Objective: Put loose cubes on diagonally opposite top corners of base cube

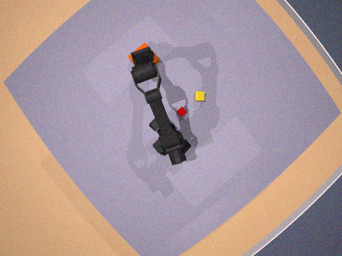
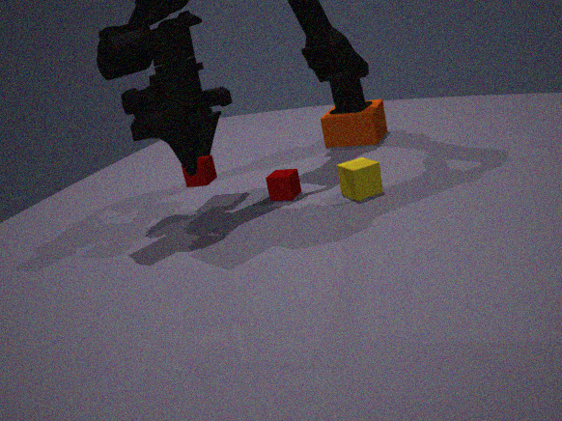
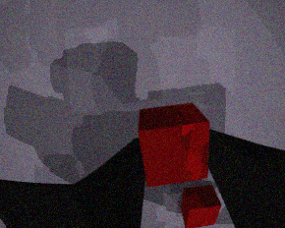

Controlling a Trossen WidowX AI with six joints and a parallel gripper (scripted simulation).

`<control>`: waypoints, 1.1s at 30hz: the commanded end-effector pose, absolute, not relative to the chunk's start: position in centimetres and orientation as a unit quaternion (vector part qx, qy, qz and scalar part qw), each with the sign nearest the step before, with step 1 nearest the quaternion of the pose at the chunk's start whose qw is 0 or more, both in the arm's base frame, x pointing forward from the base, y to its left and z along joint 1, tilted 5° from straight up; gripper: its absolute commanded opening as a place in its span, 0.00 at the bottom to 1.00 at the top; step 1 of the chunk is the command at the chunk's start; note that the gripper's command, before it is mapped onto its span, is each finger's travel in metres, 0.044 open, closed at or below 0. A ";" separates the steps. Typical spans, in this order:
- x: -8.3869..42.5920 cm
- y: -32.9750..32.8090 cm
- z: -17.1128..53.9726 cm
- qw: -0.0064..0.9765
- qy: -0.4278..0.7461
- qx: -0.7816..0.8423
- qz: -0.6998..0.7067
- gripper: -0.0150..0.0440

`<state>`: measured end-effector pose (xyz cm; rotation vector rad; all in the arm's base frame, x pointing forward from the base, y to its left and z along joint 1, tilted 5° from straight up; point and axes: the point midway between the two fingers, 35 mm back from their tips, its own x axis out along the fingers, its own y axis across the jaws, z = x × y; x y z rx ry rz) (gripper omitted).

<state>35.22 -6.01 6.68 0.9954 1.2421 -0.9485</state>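
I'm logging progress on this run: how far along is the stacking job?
No cube caps the yellow base cube yet. In hand: the gripper is shut on one red cube. Left: placing both; the other red cube rests beside the base cube, apart from it.

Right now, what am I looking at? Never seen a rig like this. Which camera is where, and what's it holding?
It's one black robot arm rising from an orange block. Top looks down from overhead; exterior looks from the side; wrist looks out past the gripper, whose two dark fingers frame that picture.

The fingers are closed on a red cube, which the arm hides in the top view. On the pale surface sit a second red cube and a yellow cube, probably the base cube. Nothing is stacked on the yellow one.
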 end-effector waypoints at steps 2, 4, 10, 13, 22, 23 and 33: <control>35.4 -5.9 8.6 0.603 0.532 0.433 -0.407 0.43; 35.3 -5.9 9.2 0.603 0.532 0.433 -0.407 0.43; 35.0 -5.8 11.1 0.603 0.532 0.433 -0.407 0.43; 34.8 -5.8 12.1 0.603 0.532 0.433 -0.407 0.43; 34.4 -5.5 13.4 0.606 0.535 0.429 -0.403 0.43; 34.4 -5.2 13.4 0.610 0.539 0.423 -0.398 0.43; 34.4 -2.0 12.6 0.651 0.580 0.356 -0.337 0.43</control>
